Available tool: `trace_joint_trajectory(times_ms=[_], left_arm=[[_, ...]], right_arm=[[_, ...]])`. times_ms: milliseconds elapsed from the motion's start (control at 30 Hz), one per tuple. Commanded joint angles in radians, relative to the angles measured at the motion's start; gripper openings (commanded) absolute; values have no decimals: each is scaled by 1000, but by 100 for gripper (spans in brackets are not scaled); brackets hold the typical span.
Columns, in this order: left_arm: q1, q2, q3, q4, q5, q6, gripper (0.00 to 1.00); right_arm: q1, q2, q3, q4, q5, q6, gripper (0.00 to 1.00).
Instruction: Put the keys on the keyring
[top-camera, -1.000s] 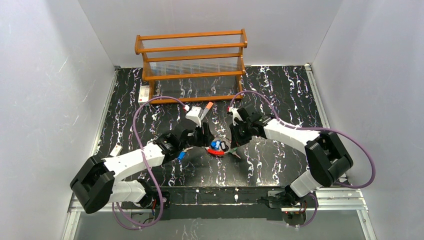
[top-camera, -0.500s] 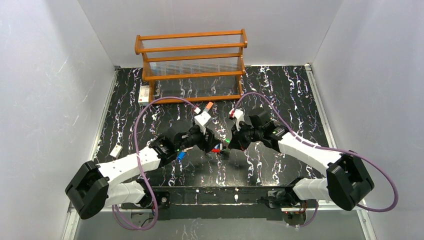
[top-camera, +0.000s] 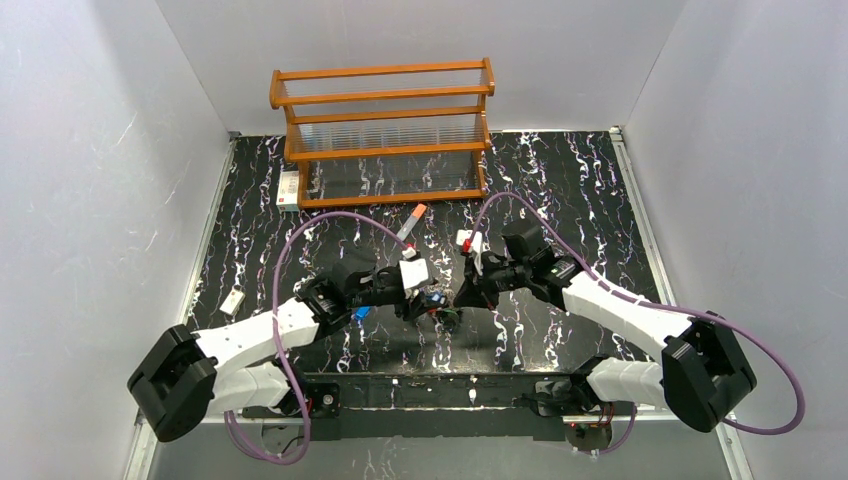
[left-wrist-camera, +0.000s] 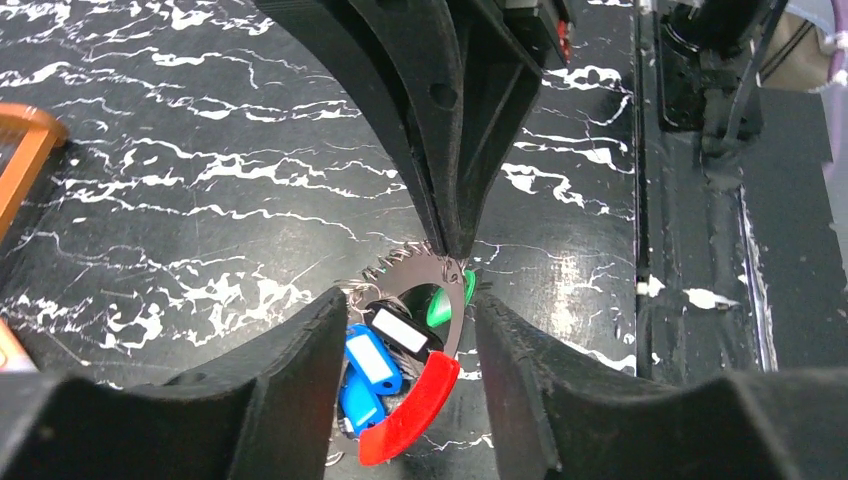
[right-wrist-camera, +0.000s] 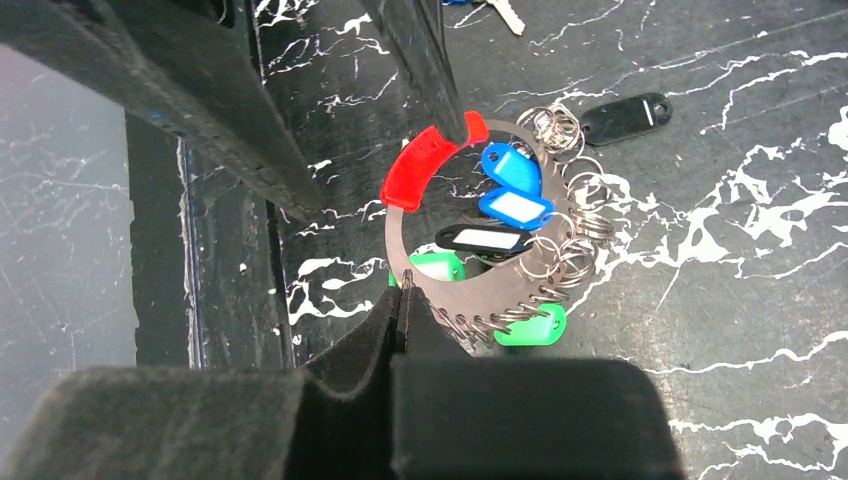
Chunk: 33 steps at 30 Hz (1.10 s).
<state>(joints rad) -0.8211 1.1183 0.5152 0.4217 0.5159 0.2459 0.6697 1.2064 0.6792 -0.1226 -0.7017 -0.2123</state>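
Observation:
The keyring (right-wrist-camera: 470, 290), a flat grey loop with a red section (right-wrist-camera: 415, 165), hangs off the table between both grippers. It also shows in the left wrist view (left-wrist-camera: 452, 300) and the top view (top-camera: 442, 308). Blue keys (right-wrist-camera: 512, 185), green keys (right-wrist-camera: 530, 325) and a black tag (right-wrist-camera: 485, 238) hang on it by small wire rings. My right gripper (right-wrist-camera: 405, 290) is shut on the ring's rim. My left gripper (left-wrist-camera: 410, 300) is open and straddles the ring's red end; one fingertip (right-wrist-camera: 455, 125) touches the rim.
A wooden rack (top-camera: 385, 130) stands at the back. A grey stick with an orange cap (top-camera: 413, 218) lies in front of it. A white tag (top-camera: 232, 300) lies at the left. A blue key (top-camera: 362, 312) lies under my left arm. A second black tag (right-wrist-camera: 625, 118) hangs on the ring.
The keyring has been lifted higher by my right gripper. My left gripper has turned and come round its red end.

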Motion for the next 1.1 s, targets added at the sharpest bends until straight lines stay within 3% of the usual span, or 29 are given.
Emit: trace_joint_trajectory(times_ms=[0, 1067], left_arm=[[-4, 26, -1, 36, 103, 68, 45], [-16, 233, 61, 159, 194, -39, 7]], right_arm=[[2, -34, -1, 20, -78, -73, 1], [3, -43, 20, 0, -119, -93, 1]])
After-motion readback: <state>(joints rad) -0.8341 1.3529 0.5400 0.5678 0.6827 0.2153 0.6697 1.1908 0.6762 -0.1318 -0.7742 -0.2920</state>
